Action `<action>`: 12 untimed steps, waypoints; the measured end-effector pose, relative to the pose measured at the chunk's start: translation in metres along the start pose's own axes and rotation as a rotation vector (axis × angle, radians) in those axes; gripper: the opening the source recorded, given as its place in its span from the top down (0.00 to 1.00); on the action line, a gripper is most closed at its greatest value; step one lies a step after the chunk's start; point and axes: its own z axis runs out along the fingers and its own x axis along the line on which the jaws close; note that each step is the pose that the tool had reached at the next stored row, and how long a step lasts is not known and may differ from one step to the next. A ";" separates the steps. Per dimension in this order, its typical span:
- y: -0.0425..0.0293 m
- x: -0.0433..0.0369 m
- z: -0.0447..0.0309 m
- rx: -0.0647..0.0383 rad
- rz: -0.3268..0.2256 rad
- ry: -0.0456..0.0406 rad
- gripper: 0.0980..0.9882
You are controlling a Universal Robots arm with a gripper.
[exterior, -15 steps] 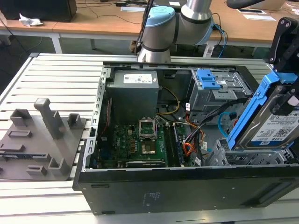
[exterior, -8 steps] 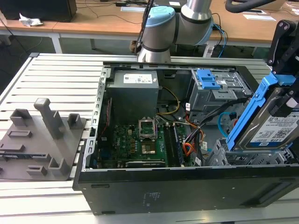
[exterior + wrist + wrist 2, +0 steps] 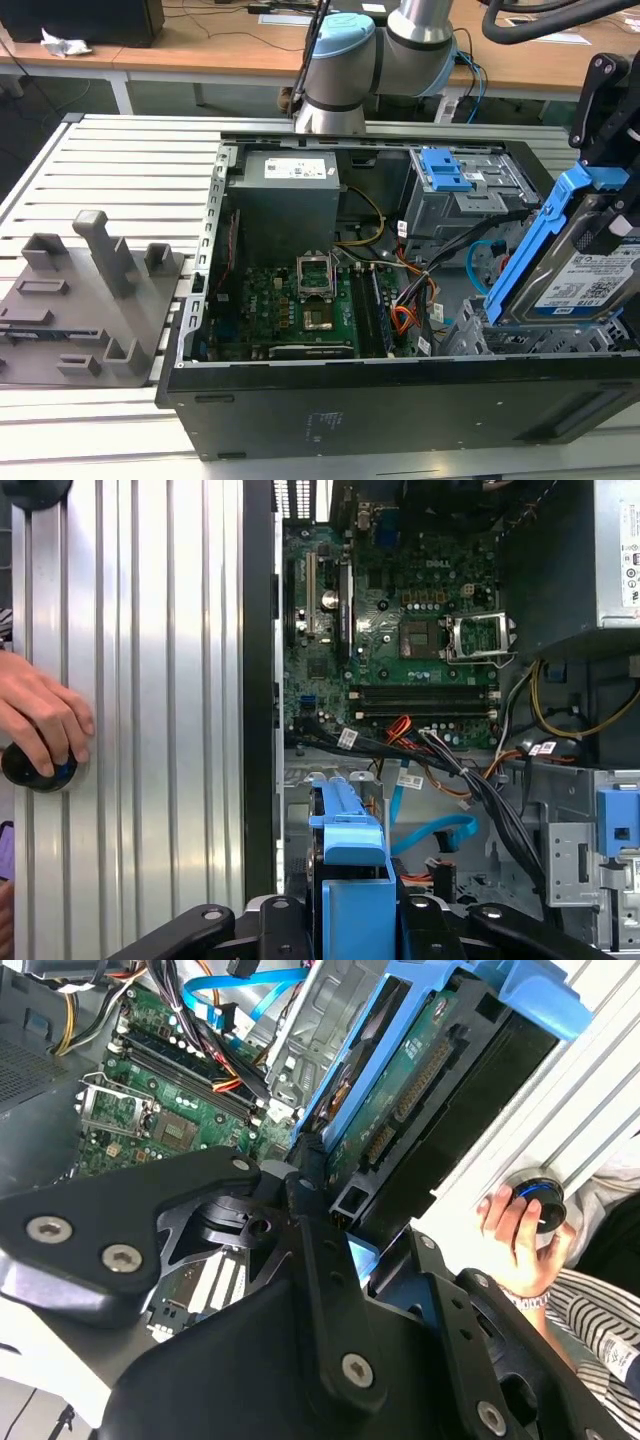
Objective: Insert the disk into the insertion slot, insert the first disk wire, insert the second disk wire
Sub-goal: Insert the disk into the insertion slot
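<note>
Black gripper (image 3: 355, 920) right up front, clamped on the disk (image 3: 585, 285) by its blue carrier (image 3: 535, 240), disk tilted at the mouth of the insertion slot (image 3: 470, 332), not seated yet. So step one imo, it needs squaring up with the bay; second disk wire (image 3: 440, 835) loops in the case nearby

Noted green motherboard (image 3: 260, 310) inside open black computer case (image 3: 400, 400); grey power supply (image 3: 285, 200) just beside it; grey moulded fixture (image 3: 90, 300) on slatted metal bench (image 3: 130, 170).
</note>
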 end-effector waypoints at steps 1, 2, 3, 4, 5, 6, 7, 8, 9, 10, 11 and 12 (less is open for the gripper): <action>-0.0001 -0.0012 0.0004 0.000 0.000 0.0001 0.70; -0.0002 -0.0025 0.0007 0.000 0.000 0.0000 0.70; -0.0003 -0.0047 0.0009 0.000 0.000 -0.0001 0.70; -0.0002 -0.0105 0.0014 0.000 0.000 0.0001 0.70; -0.0001 -0.0131 0.0017 0.000 0.000 0.0000 0.70; -0.0001 -0.0143 0.0019 0.000 0.000 0.0000 0.70; -0.0001 -0.0146 0.0021 0.000 0.000 -0.0001 0.70; -0.0001 -0.0145 0.0023 0.000 0.000 0.0000 0.70; -0.0001 -0.0146 0.0026 0.000 0.000 -0.0001 0.70; -0.0001 -0.0146 0.0030 0.000 0.000 -0.0002 0.70; -0.0001 -0.0146 0.0033 0.000 0.000 -0.0001 0.70; -0.0001 -0.0146 0.0036 0.000 0.000 0.0001 0.70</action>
